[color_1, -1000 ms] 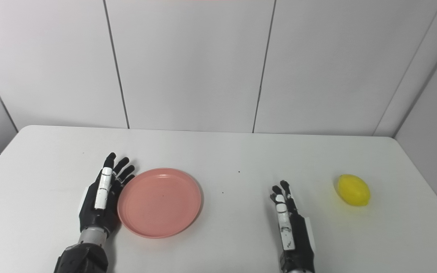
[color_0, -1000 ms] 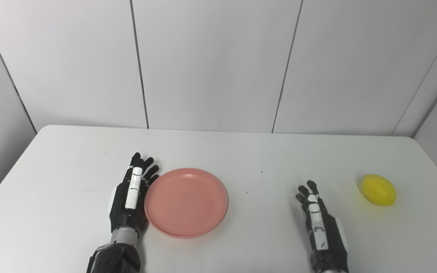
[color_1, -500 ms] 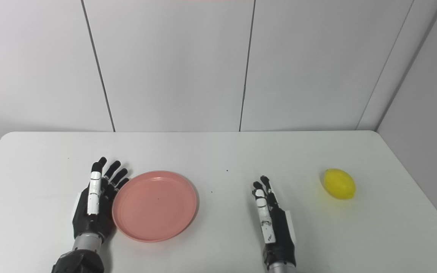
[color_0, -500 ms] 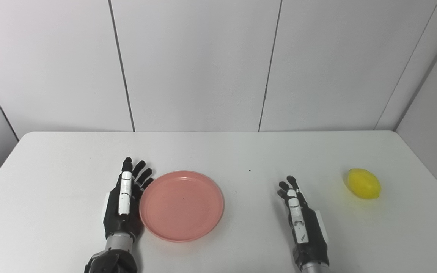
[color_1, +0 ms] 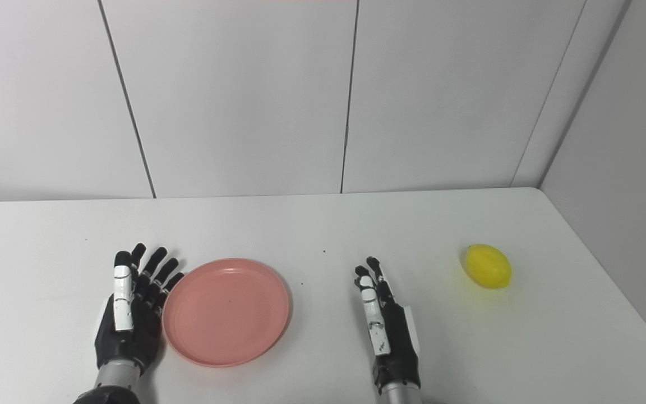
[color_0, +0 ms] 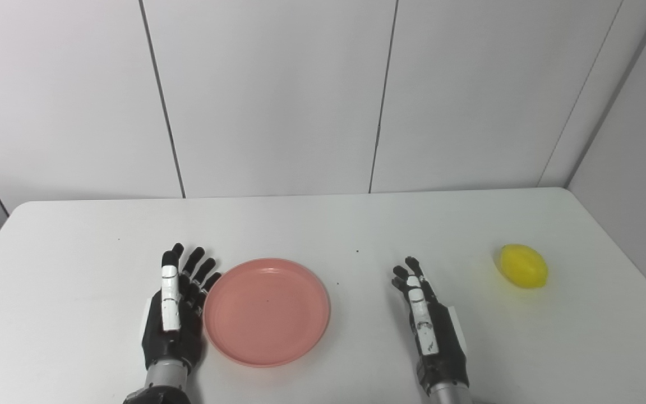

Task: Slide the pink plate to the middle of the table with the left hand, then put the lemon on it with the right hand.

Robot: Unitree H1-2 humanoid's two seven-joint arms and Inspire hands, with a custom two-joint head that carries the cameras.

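One pink plate (color_0: 267,312), round, shallow, empty, left of table (color_0: 323,224) centre. One lemon (color_0: 522,266), glossy yellow, far right, long axis running left-rear to right-front. Left hand (color_0: 176,311): fingers spread, empty, edge against the plate's left rim, contact seemingly made. Right hand (color_0: 429,325): fingers extended, empty, between plate and lemon.

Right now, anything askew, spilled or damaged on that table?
Nothing stands out. The pink plate lies flat and empty beside the open left hand. The lemon sits whole, apart from the open right hand. Only a few tiny dark specks mark the table.
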